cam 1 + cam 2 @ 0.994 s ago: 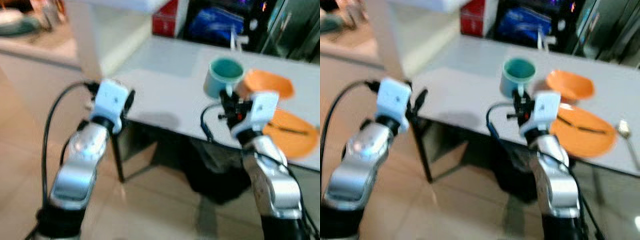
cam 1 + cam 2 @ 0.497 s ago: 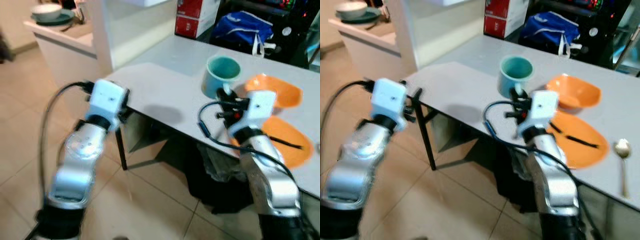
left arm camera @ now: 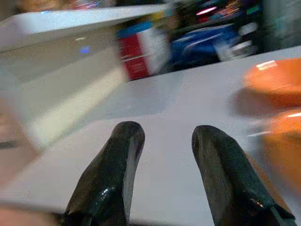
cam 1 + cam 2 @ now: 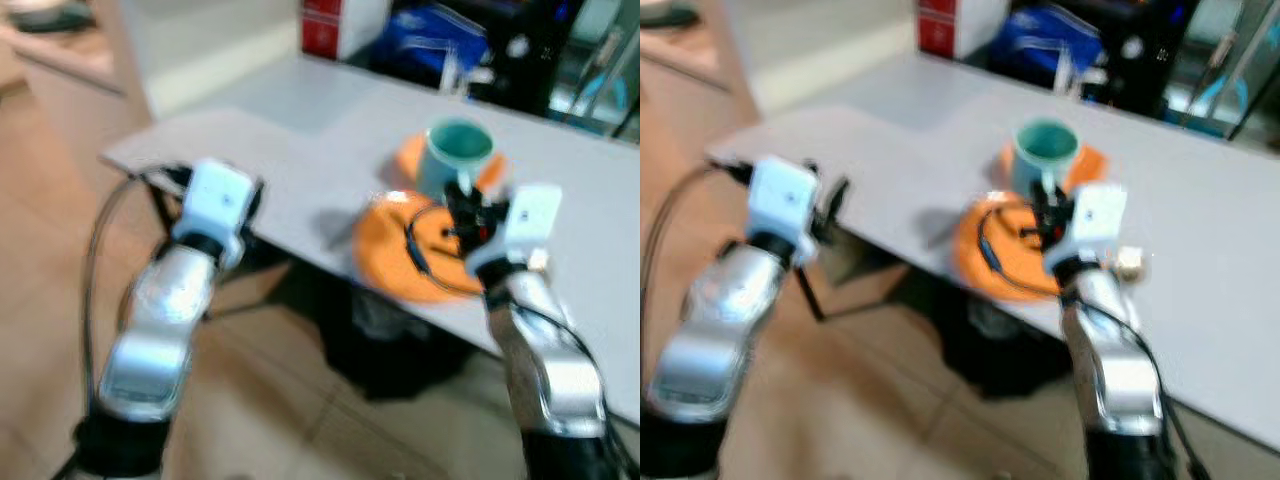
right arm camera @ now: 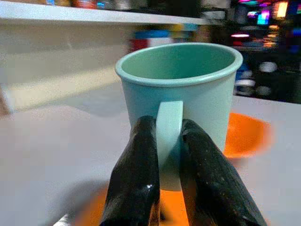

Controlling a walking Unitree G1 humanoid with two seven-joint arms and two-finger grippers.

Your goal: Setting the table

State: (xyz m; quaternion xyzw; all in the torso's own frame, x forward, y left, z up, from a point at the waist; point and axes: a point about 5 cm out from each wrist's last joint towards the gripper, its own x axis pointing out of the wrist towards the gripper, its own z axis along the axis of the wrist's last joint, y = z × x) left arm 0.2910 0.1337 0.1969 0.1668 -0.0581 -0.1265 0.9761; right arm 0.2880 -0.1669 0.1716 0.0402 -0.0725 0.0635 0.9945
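Note:
A teal mug (image 4: 455,156) hangs above the white table (image 4: 290,130), held by its handle (image 5: 168,136) in my right gripper (image 5: 165,141), which is shut on it. Under and behind the mug lie an orange plate (image 4: 400,250) near the table's front edge and an orange bowl (image 4: 1088,160) farther back. My left gripper (image 3: 162,141) is open with nothing between its fingers, held at the table's near left edge. In the left wrist view the orange bowl (image 3: 275,80) and the plate (image 3: 287,141) show ahead of it.
A red box (image 4: 330,25) and a blue bag (image 4: 440,45) stand behind the table. A pale counter (image 4: 55,70) sits at the left. A small pale object (image 4: 1128,260) lies on the table right of my right wrist. Tiled floor (image 4: 300,420) lies below.
The whole picture has shifted, so the camera has moved and the table sits more to the left. The mug stays in my right gripper, now over the orange plate.

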